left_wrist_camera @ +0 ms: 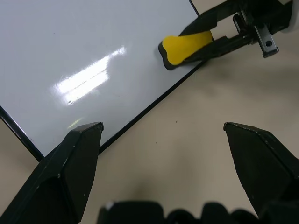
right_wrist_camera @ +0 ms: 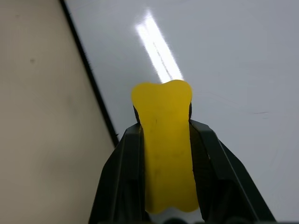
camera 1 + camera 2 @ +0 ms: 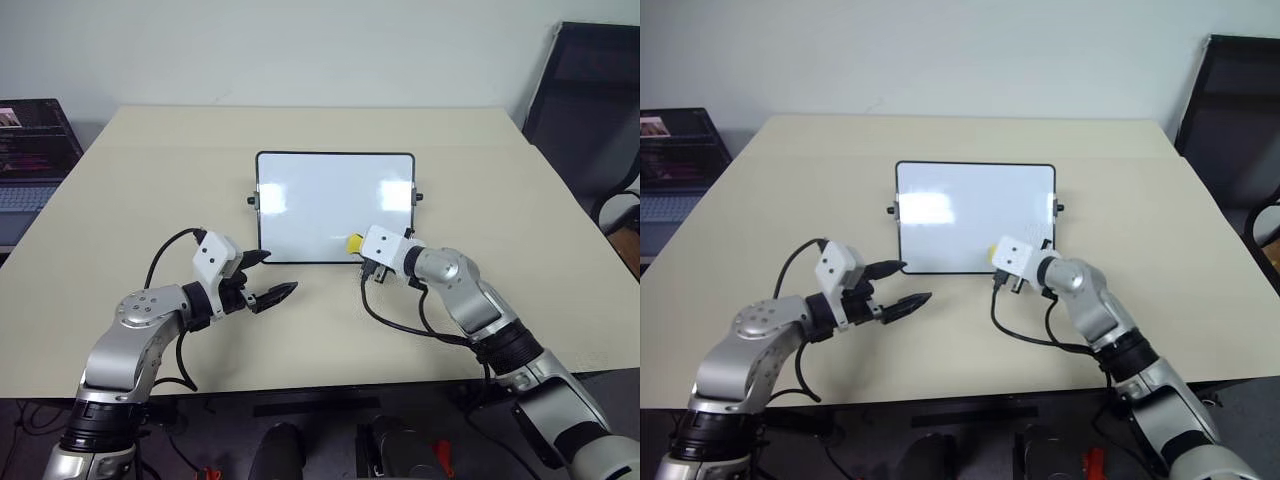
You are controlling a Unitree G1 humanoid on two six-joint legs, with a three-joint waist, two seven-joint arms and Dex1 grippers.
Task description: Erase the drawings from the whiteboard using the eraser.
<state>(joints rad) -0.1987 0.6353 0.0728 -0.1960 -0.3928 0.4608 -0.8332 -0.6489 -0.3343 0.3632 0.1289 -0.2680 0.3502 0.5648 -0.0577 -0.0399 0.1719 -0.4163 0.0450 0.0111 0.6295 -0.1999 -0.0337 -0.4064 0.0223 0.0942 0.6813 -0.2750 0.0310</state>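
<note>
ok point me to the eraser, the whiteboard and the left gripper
eraser [image 2: 163, 140], right wrist view, middle of its yellow top between the right gripper's fingers
whiteboard [image 3: 320, 200], left eye view, bare white surface near its centre
left gripper [image 3: 268, 278], left eye view, gap midway between its open fingertips

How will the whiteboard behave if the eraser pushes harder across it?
The whiteboard stands tilted up on the table, held by knobs at its sides, so it may tip back as well as slide. Its glossy face suggests the eraser, clamped in the right gripper, glides easily. The open left gripper could brace its near edge.

Office: table [image 3: 150, 200], laptop [image 3: 30, 150], chair [image 3: 585, 110]
</note>
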